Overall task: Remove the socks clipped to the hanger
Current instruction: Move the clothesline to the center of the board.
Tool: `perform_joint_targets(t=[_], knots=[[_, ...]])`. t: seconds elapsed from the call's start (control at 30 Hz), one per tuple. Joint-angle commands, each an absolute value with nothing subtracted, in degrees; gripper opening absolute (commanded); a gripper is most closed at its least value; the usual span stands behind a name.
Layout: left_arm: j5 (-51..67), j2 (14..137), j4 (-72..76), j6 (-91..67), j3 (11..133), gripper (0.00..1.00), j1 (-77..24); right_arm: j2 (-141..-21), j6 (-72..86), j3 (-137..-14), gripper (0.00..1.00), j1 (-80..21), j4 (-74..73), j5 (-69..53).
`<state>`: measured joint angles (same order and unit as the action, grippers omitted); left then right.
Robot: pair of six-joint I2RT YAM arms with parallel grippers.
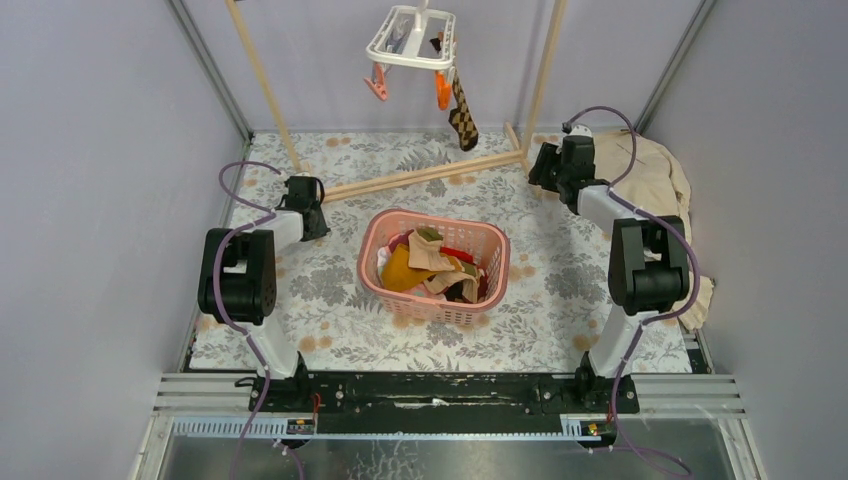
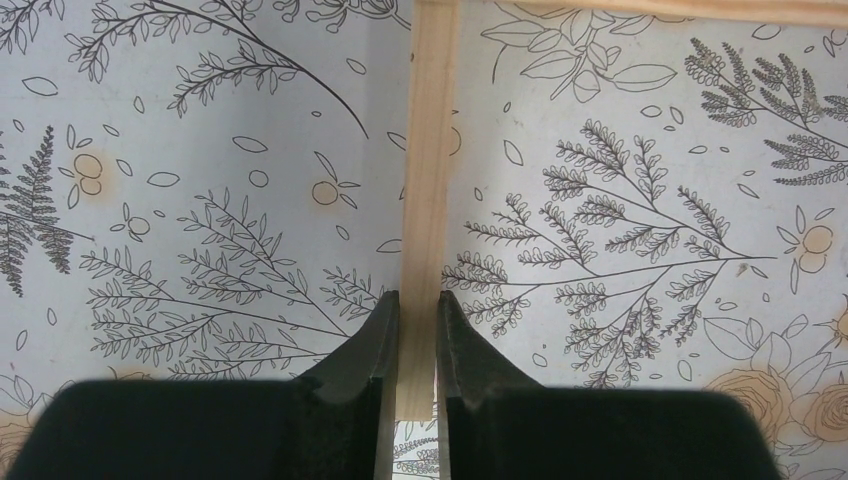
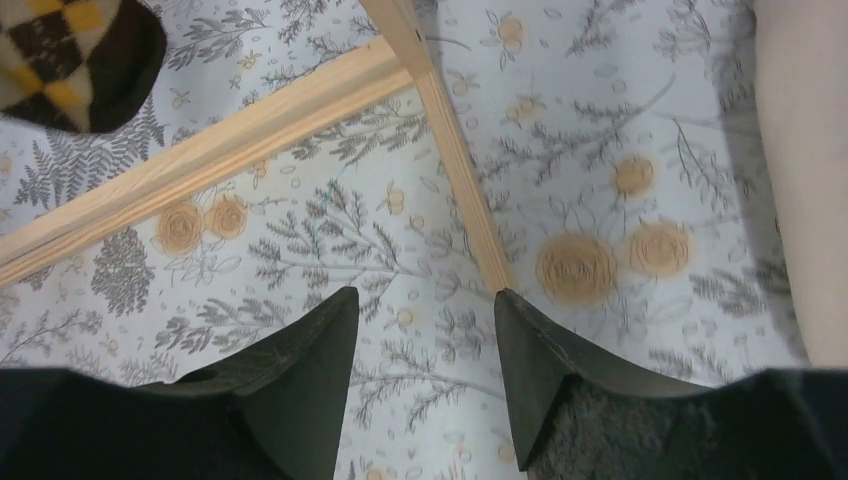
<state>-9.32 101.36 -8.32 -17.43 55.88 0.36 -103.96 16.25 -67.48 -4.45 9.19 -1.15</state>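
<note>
Bright, even light, soft shadows, overhead view sharp — wrist-view foregrounds slightly blurred

Lab test booth: plain grey walls (image 1: 90, 150), aluminium rail (image 1: 200, 392).

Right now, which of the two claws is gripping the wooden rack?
The left gripper: its jaws are closed on the rack's bar. The right gripper stands open above the mat, holding nothing.

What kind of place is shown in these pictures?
Probably a robot test cell staged as a laundry corner: plain walls around a table, a wooden rack carrying a clip hanger, and a pink laundry basket of socks.
</note>
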Motion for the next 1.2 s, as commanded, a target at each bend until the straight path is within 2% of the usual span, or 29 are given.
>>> perform_joint_targets(t=[0.0,0.53,0.83,0.93,1.17], knots=[[-13.6,100.6,-7.3,-17.9,56.1,0.06,0.3,-108.8,10.4,-76.5,0.59,-4.4,7.5,-3.6],[-14.3,100.2,-7.8,-17.5,56.6,0.07,-1.1,-125.7,3.0,-99.2,0.65,-4.4,-14.3,0.9],[-14.3,99.8,-8.0,-17.5,56.7,0.07,-1.1,-129.1,3.2,-101.3,0.60,-4.5,-17.5,0.2],[-14.2,99.8,-7.9,-17.7,56.7,0.07,-1.2,-129.8,3.5,-101.3,0.54,-4.5,-17.8,0.2],[-14.4,100.4,-7.6,-17.8,56.9,0.07,-1.4,-129.9,4.1,-99.7,0.28,-5.0,-17.7,1.9]])
